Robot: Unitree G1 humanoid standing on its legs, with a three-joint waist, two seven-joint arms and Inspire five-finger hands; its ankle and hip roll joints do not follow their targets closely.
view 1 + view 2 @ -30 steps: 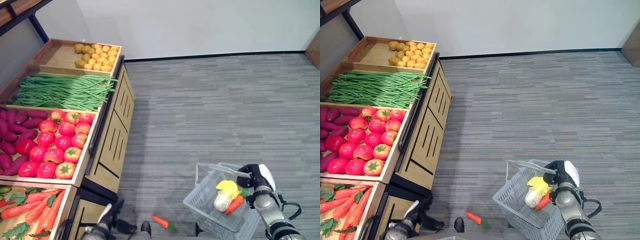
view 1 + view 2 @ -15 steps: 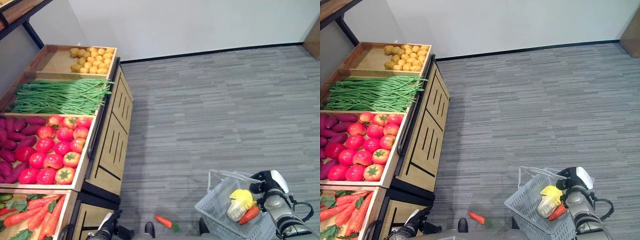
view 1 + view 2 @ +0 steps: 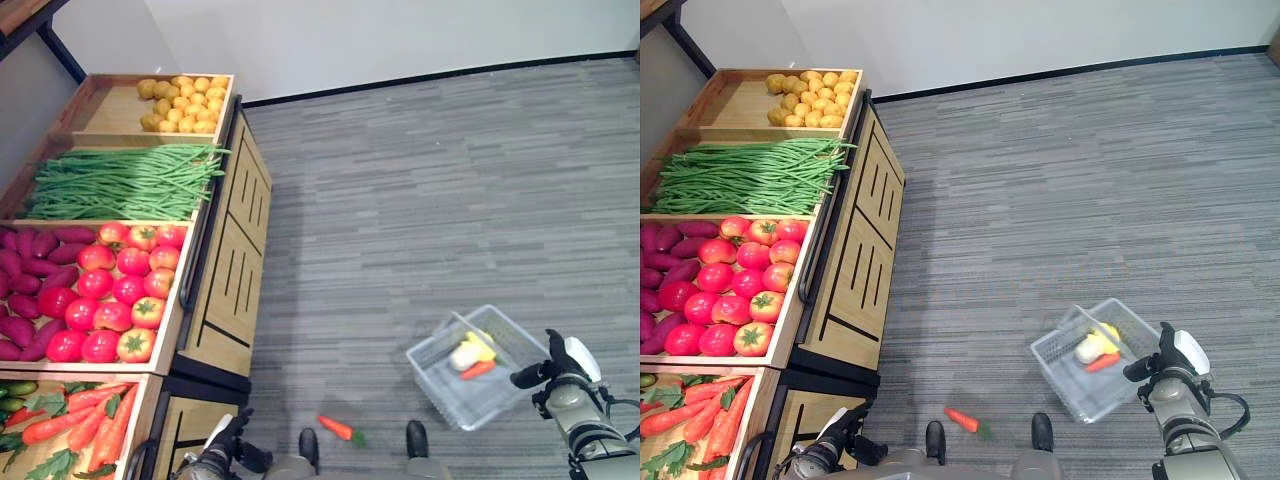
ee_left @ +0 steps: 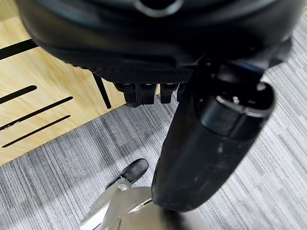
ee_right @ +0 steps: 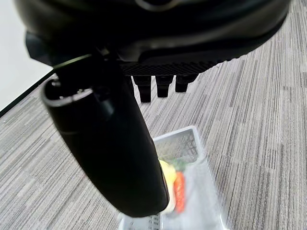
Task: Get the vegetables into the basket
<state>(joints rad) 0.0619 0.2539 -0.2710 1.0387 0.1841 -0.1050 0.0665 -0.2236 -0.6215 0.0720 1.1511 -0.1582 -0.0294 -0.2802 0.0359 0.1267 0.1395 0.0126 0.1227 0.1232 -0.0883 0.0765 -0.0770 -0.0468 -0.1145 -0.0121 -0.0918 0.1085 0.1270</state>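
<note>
basket (image 3: 478,366) on floor, stray carrot (image 3: 337,428) (eye views)

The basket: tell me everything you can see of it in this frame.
The basket is a pale grey, see-through mesh box, plastic by its look, with a thin handle lying across its rim. It sits on the grey carpet floor, free of the right hand beside it. Inside lie a yellow vegetable, a white one and a small carrot.
</note>
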